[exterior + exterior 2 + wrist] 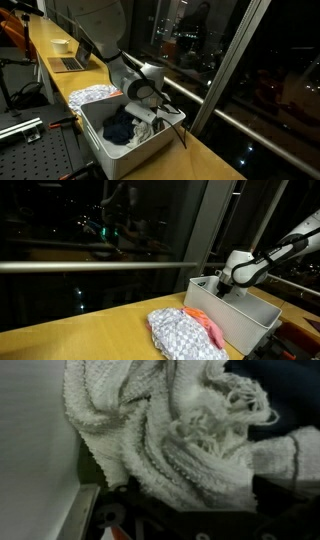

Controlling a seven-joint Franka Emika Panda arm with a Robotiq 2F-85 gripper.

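Tool (150, 113) low inside bin (100, 142), jaws spread wide and clamped on nothing, just above white cloth (170, 430). Whether touching that cloth, not to be told from the wrist view.

Bin wall close on one side of the tool in the wrist view, plain white and upright. Little room there, more toward dark cloth (120, 127). Bin open-topped, arm slanting in over the far rim.

White cloth bunched in thick folds on the bin floor, loosely knit and nubbly, with frayed loops at one end, filling most of the wrist view. Dark cloth crumpled beside it, touching.

Bin close to the edge of worktop (80, 330) in an exterior view, with window (100, 230) right behind. Checked cloth (180, 335) heaped on the worktop just outside the bin. Pink cloth (207, 320) between the two, against the bin wall. Laptop (68, 63) well apart, far along the worktop.
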